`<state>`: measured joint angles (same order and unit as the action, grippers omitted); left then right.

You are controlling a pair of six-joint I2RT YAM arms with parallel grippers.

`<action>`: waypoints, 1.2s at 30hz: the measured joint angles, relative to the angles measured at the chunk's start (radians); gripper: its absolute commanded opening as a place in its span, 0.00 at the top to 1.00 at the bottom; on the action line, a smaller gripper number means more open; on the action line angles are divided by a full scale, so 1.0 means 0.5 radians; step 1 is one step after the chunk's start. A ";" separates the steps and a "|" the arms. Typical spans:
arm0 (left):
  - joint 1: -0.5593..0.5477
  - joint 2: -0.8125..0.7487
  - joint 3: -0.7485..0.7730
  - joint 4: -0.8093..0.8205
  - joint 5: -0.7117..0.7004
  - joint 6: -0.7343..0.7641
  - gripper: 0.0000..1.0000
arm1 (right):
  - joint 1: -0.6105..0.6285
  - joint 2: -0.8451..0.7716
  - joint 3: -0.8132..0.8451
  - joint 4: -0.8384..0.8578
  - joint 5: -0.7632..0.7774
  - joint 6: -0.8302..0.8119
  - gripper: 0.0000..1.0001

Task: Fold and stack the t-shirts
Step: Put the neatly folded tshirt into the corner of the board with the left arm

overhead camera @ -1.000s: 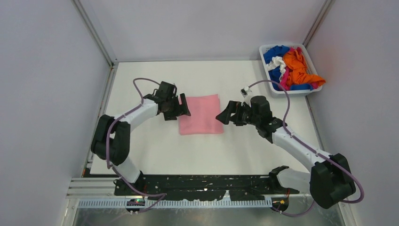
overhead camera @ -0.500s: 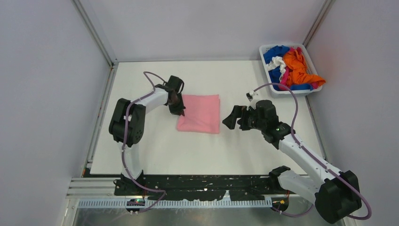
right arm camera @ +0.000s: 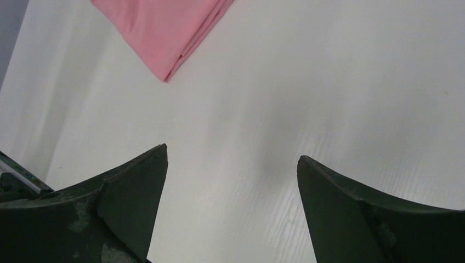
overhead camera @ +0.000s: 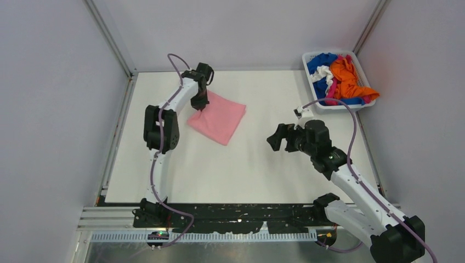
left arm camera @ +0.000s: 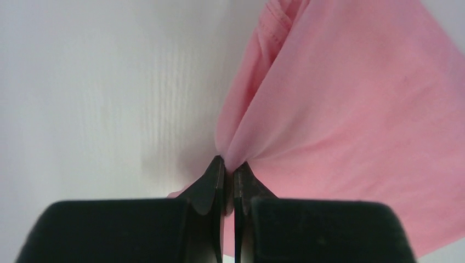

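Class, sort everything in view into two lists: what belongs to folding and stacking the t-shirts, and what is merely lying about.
Belongs to the job:
folded pink t-shirt, pinched by the left end effector; open right end effector; unfolded t-shirts.

Just there:
white basket holding the unfolded ones; table; purple cables.

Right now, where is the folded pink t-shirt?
In the top view, the pink t-shirt lies just left of the middle of the table, one corner pinched in the left gripper, well apart from the right gripper.
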<state>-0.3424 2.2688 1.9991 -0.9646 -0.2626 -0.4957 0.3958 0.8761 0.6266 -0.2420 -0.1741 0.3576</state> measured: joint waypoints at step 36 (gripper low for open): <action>1.138 0.517 1.012 0.249 0.335 0.439 0.60 | -0.049 -0.041 -0.098 -0.062 0.446 -0.136 0.04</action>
<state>0.2268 2.5271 2.5053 -0.8402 -0.0952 -0.2764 0.3714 0.8555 0.5774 -0.2729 0.0486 0.2897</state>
